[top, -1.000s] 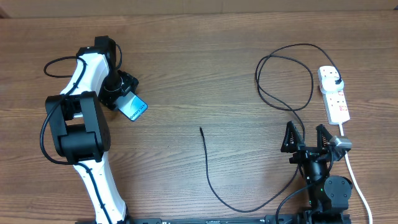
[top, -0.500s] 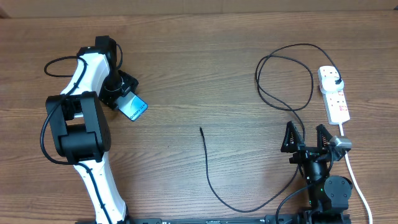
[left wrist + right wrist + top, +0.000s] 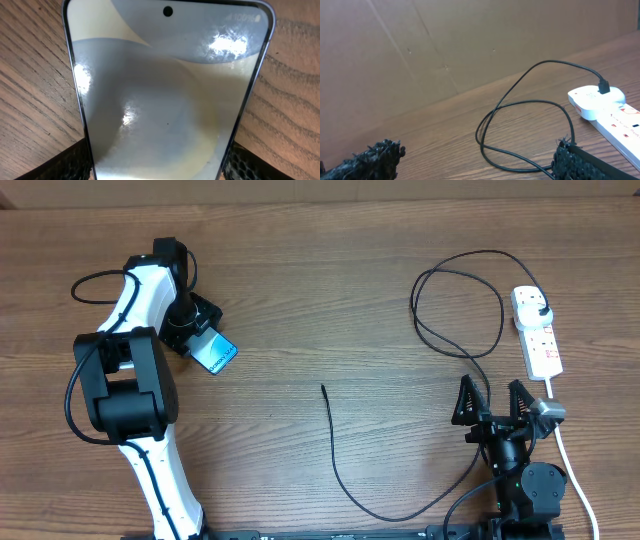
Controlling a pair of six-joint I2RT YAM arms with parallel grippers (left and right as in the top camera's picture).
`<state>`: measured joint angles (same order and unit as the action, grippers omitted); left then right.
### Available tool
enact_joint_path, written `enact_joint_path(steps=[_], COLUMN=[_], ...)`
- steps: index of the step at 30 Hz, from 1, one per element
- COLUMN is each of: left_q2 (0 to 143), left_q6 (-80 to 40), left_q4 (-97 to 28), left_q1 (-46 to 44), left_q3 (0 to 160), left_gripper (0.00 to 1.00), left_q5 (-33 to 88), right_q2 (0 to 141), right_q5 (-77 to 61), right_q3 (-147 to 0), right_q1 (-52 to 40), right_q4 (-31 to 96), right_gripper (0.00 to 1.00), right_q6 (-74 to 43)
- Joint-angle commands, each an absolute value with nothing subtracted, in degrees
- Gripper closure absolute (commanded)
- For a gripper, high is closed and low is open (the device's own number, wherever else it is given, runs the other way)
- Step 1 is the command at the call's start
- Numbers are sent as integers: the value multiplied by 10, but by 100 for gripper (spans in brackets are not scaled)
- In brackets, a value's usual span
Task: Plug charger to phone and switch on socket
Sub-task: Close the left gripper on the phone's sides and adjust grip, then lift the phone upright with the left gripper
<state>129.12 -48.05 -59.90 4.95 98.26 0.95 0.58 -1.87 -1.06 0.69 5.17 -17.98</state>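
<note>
The phone (image 3: 214, 352) lies at the table's left, its blue-teal screen up, and fills the left wrist view (image 3: 165, 95). My left gripper (image 3: 198, 330) is shut on the phone, a finger at each long edge. The charger cable (image 3: 440, 330) loops across the right side; its connector tip (image 3: 323, 388) lies free mid-table and its black plug (image 3: 541, 304) sits in the socket (image 3: 537, 332), a white strip at the far right. My right gripper (image 3: 492, 402) is open and empty, just below the socket. The cable loop (image 3: 520, 135) and the socket (image 3: 600, 102) show in the right wrist view.
The strip's thick white cord (image 3: 572, 470) runs down past my right arm to the front edge. A brown cardboard wall (image 3: 445, 45) stands behind the table. Bare wood lies between the phone and the connector tip.
</note>
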Motion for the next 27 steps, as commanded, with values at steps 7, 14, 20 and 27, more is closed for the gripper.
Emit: enact_joint_path(steps=[7, 14, 20, 27], left_q2=[1335, 1335, 1334, 1334], left_q6=[-484, -482, -473, -471], left_q4=[-597, -596, -627, -698], left_q1=[44, 45, 45, 45], left_q3=[950, 955, 992, 1089], left_gripper=[96, 96, 96, 96], left_q5=[10, 9, 9, 10], right_q2=[2, 2, 2, 2], right_q5=[-11, -11, -11, -11], right_q3=[-4, -4, -4, -4], right_q1=[4, 4, 4, 4], right_q4=[48, 48, 48, 48], right_gripper=[0, 0, 0, 0], right_q6=[-176, -176, -176, -176])
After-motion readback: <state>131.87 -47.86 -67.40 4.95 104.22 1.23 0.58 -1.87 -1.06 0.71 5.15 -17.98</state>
